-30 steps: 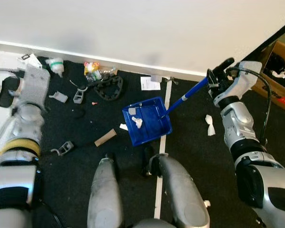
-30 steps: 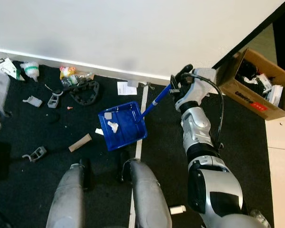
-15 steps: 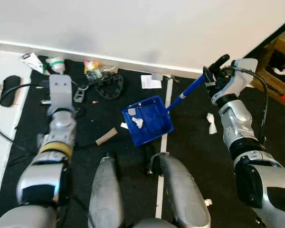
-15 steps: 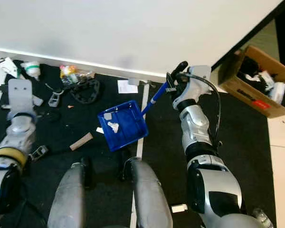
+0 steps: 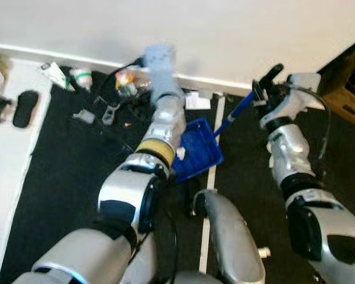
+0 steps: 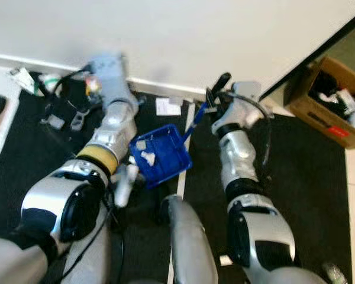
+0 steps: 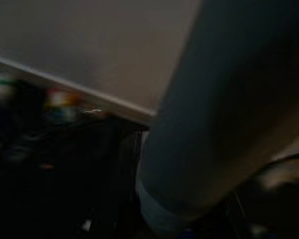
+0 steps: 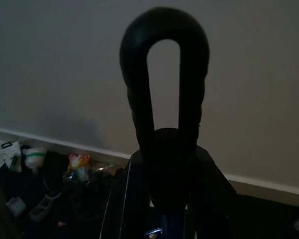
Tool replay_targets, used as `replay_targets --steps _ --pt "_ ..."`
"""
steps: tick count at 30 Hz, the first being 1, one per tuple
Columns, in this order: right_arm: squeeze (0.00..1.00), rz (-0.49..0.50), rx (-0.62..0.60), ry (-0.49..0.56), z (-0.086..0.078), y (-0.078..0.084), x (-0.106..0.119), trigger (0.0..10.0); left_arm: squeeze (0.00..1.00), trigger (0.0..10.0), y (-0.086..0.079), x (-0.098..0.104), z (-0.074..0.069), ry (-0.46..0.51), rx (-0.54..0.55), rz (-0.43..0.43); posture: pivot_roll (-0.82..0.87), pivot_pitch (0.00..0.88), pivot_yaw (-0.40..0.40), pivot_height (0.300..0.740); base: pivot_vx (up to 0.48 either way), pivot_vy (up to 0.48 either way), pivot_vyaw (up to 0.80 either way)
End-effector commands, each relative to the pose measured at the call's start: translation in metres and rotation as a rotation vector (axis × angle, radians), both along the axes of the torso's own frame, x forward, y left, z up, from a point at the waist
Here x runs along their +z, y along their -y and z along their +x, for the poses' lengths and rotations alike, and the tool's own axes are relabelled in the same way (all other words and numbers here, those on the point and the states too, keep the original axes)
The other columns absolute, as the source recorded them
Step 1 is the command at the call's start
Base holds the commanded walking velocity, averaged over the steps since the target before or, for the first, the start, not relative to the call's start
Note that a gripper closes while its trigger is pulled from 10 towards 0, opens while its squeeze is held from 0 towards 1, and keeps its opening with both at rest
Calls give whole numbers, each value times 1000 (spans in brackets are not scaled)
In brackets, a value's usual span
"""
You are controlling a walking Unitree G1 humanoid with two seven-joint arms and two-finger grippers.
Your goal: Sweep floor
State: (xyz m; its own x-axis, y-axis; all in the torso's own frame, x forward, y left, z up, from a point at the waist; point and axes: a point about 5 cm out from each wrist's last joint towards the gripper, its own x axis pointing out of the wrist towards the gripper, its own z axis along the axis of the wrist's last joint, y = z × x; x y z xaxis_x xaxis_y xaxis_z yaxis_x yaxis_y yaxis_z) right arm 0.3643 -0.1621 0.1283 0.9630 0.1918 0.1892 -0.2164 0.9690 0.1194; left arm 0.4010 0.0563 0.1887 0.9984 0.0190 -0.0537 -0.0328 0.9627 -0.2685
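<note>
Gripping the handle of the blue dustpan (image 6: 161,155), the right gripper (image 6: 213,100) has its fingers closed around it near the wall; the pan rests on black carpet (image 6: 296,160) holding paper scraps (image 6: 145,157). The left arm (image 6: 109,127) reaches toward the baseboard litter (image 5: 125,81); its finger opening cannot be told.

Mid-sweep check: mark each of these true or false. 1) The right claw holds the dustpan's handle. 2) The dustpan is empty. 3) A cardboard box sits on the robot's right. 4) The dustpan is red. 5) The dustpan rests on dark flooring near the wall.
1) True: the right claw grips the blue handle.
2) False: the dustpan holds white scraps.
3) True: cardboard box.
4) False: it is blue.
5) True: it sits on dark flooring, near the wall.
</note>
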Motion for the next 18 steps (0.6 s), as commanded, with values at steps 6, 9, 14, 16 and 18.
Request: replay_targets --steps 6,9,14,16,18 --pt "0 35 23 -199 -16 -6 -44 0 0 10000 45 48 -4 137 -98 -177 9 416 -89 740 0 0 0" --pt "0 51 22 -185 -14 -4 -40 0 0 10000 6 72 9 245 -61 -64 20 380 -87 740 0 0 0" --pt "0 57 20 -172 -11 1 -35 0 0 10000 -64 84 16 285 -141 155 33 345 -79 740 0 0 0" --pt "0 58 18 -170 -10 3 -34 0 0 10000 -81 86 14 278 -146 190 30 339 -81 740 0 0 0" --pt "0 59 17 -169 -10 4 -33 0 0 10000 -96 87 13 272 -137 220 30 338 -82 740 0 0 0"
